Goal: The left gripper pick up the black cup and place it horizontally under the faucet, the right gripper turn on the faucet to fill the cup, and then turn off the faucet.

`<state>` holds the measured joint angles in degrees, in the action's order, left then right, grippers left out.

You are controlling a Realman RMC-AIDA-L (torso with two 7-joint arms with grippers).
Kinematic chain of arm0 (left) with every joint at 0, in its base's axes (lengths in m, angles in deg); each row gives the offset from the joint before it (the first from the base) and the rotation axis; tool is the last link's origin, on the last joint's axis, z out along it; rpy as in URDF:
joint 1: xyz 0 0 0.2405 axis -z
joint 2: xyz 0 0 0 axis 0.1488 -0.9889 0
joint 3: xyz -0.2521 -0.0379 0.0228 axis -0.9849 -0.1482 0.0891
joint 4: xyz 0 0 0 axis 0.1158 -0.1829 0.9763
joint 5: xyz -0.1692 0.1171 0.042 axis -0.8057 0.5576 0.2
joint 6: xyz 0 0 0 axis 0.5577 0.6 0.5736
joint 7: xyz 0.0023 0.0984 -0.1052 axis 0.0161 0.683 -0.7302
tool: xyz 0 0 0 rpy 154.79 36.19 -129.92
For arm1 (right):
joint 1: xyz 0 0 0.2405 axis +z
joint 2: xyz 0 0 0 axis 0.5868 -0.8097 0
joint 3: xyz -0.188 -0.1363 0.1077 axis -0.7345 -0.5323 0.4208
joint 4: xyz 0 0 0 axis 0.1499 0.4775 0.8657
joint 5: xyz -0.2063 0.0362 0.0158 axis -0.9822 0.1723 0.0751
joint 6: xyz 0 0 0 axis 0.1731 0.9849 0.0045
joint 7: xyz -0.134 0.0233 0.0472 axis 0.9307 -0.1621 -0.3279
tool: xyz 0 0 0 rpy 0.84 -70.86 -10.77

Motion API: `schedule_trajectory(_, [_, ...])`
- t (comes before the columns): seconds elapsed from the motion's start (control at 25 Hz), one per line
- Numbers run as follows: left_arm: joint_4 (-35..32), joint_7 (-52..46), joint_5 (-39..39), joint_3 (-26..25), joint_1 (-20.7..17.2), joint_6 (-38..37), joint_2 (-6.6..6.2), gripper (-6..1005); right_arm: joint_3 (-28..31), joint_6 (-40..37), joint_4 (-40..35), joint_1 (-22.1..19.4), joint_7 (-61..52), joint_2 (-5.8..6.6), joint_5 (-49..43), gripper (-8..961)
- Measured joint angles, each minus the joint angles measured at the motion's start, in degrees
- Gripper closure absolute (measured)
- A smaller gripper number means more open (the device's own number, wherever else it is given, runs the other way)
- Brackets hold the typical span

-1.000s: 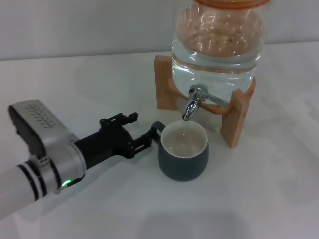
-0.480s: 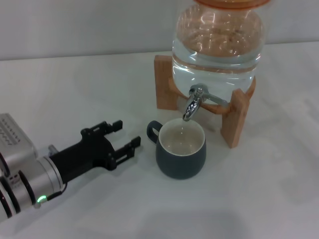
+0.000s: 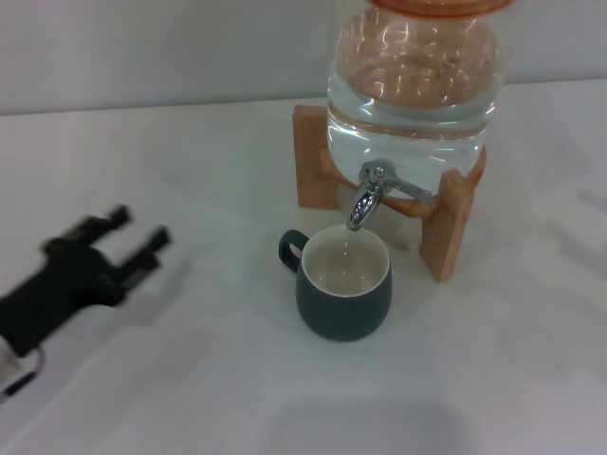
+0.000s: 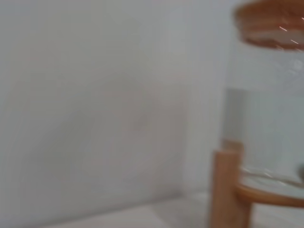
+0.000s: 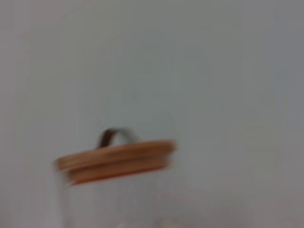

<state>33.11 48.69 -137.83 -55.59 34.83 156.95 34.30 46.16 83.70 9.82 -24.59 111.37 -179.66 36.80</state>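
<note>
The black cup (image 3: 344, 284) stands upright on the white table right under the faucet (image 3: 366, 195), its cream inside showing and its loop handle turned toward my left arm. The faucet is a chrome tap on the glass water jar (image 3: 413, 81), which rests on a wooden stand (image 3: 448, 227). My left gripper (image 3: 137, 237) is open and empty at the left of the head view, well clear of the cup. The right gripper is out of view. The left wrist view shows the jar (image 4: 266, 128) and stand; the right wrist view shows the jar's wooden lid (image 5: 114, 159).
The white table (image 3: 209, 379) spreads around the cup, and a pale wall (image 3: 152, 47) stands behind the jar. The wooden stand's two legs flank the faucet.
My left gripper has drawn back to the left, away from the cup. The cup stays under the faucet.
</note>
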Motion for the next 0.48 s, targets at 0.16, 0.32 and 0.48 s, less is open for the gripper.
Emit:
schedule_trajectory(0.16, [-3.6, -1.9, -9.1, 0.0, -4.0, 1.0, -0.01, 353, -8.7, 2.4, -8.3, 0.0, -7.8, -0.03, -2.8, 145])
schedule_trajectory(0.32, [-5.0, -1.9, -14.0, 0.0, -5.6, 1.1, -0.02, 353, -14.6, 2.2, -11.3, 0.3, -10.7, -0.04, -2.9, 148])
schedule_trajectory(0.48, [-5.8, -2.0, -18.0, 0.0, -6.4, 0.9, -0.10, 353, -20.0, 1.9, -13.2, 1.4, -13.1, -0.07, -2.9, 151])
